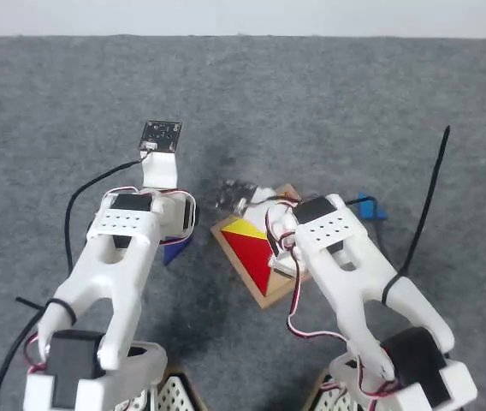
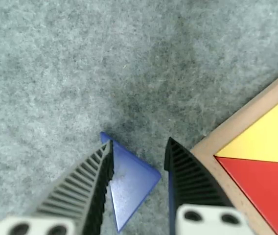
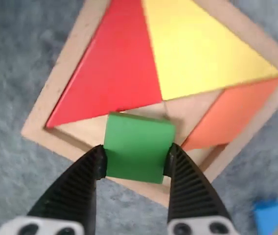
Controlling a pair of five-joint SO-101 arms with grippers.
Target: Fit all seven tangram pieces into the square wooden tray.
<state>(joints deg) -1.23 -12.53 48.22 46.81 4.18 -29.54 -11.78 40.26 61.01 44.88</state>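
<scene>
The square wooden tray (image 1: 264,295) lies between the two arms, turned like a diamond. In it sit a red triangle (image 3: 114,73), a yellow triangle (image 3: 202,49) and an orange piece (image 3: 232,112). My right gripper (image 3: 138,151) is shut on a green square (image 3: 139,142), held just over the tray's bare wood near one corner. My left gripper (image 2: 139,144) is open, low over the carpet beside the tray's rim (image 2: 242,122). Its fingers stand either side of a dark blue triangle (image 2: 129,183) that lies flat.
A light blue piece (image 3: 273,215) lies on the grey carpet just outside the tray, beyond the right arm (image 1: 371,207). A black cable (image 1: 427,205) rises at the right. Open carpet stretches at the far side and far left.
</scene>
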